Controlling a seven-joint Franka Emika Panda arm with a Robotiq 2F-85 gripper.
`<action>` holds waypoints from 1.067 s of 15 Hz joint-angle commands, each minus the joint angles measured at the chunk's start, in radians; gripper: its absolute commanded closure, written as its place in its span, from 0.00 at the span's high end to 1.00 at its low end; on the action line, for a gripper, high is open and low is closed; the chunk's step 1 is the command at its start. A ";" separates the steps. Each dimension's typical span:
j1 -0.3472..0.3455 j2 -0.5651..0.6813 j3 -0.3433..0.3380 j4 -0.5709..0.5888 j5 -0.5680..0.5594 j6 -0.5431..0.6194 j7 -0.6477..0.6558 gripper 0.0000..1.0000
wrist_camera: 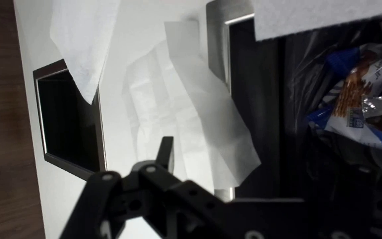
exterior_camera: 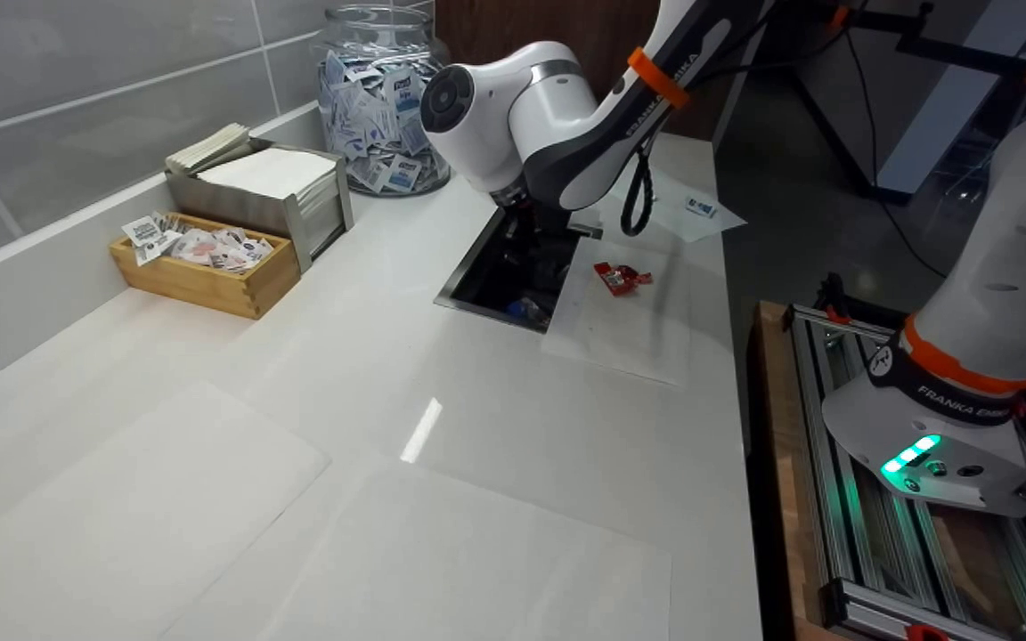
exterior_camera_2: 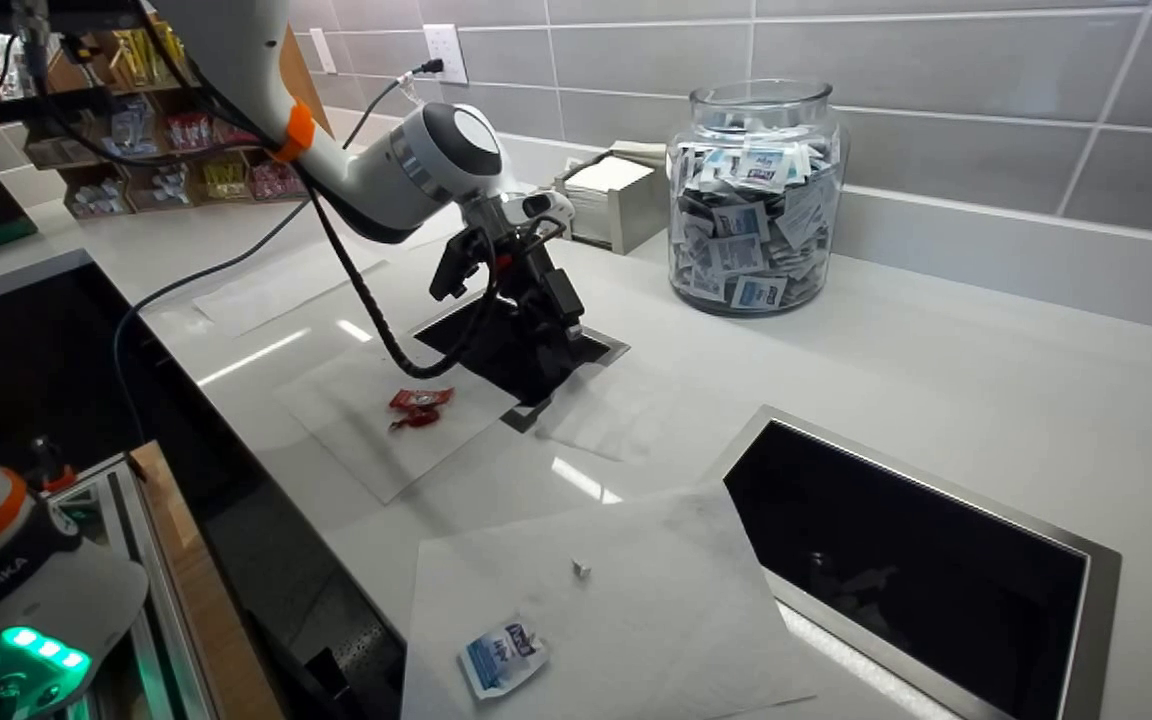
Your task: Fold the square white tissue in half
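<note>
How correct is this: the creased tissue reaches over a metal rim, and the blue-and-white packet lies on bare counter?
Not fully. The blue-and-white packet lies on a white sheet, as both exterior views show, not on bare counter. The creased tissue does reach over a metal rim.

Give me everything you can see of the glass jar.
The clear glass jar is broad and round-shouldered, with a slightly narrower neck and a thick rim; no lid shows on it. Printed white-and-blue sachets fill it loosely to about the shoulder. It stands upright on the white counter, in front of the grey tiled wall, near the metal napkin holder. Only the counter and sachets visibly touch it.
</note>
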 commanded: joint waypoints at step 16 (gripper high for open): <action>0.019 0.015 -0.016 0.032 -0.024 -0.066 0.027 0.16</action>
